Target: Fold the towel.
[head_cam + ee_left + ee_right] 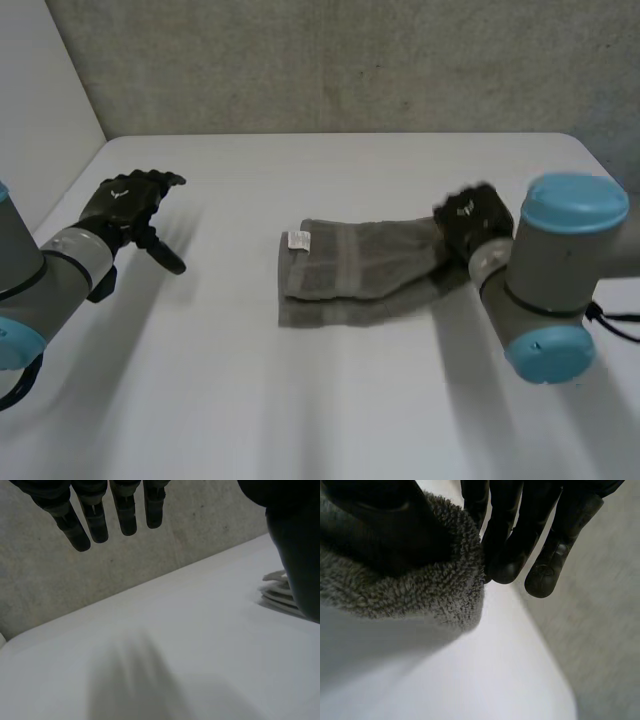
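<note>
My right hand (472, 222) has the grey towel (350, 265) pinched at its right end, thumb against fingers. The towel lies doubled in the middle of the tabletop (300, 400), its white label (297, 240) at the left end. I'd carry the held end across to the label end, low and square. My left hand (128, 205) hovers open, well apart, holding nothing. The right wrist view shows me the pinch itself; the head view shows most of the towel's outline.
</note>
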